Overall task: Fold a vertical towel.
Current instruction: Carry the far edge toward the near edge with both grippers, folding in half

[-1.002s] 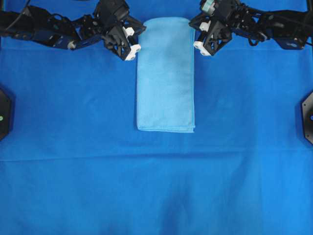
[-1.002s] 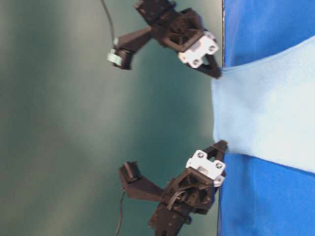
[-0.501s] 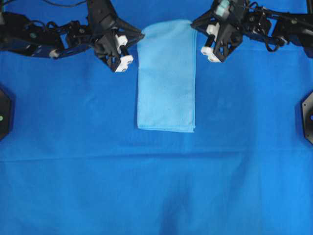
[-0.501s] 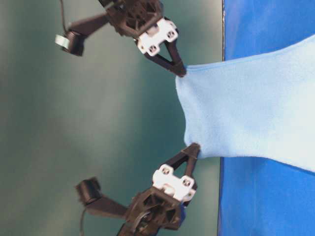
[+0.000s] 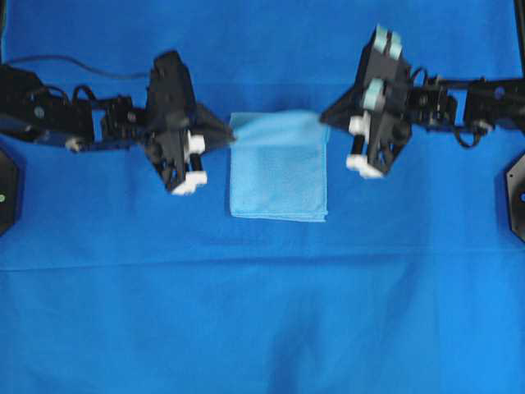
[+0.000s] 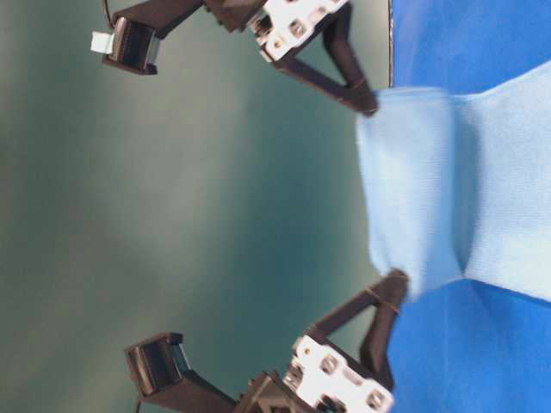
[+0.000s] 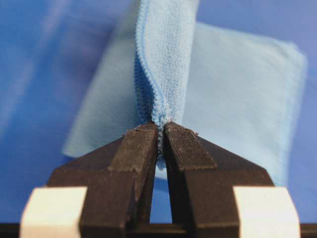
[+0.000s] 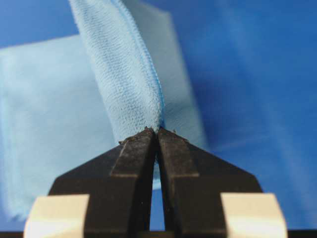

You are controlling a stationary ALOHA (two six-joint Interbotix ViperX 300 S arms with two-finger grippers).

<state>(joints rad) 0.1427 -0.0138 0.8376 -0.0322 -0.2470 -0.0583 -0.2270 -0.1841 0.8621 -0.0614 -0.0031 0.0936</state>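
The pale sky-blue towel (image 5: 279, 176) lies in the middle of the deep-blue sheet, its far end lifted and carried over its near half. My left gripper (image 5: 232, 136) is shut on the lifted end's left corner; in the left wrist view the gripper (image 7: 161, 126) pinches the stitched edge of the towel (image 7: 237, 94). My right gripper (image 5: 325, 116) is shut on the right corner, pinching the towel (image 8: 121, 74) in the right wrist view (image 8: 156, 131). The table-level view shows the raised towel (image 6: 413, 189) stretched between both grippers.
The deep-blue sheet (image 5: 262, 312) covers the table all round the towel. Black fixtures sit at the left edge (image 5: 8, 189) and the right edge (image 5: 517, 193) of the overhead view.
Both grippers have moved from the far edge toward the near side, carrying the towel's far end up and over. The towel's visible length has shrunk to about half.
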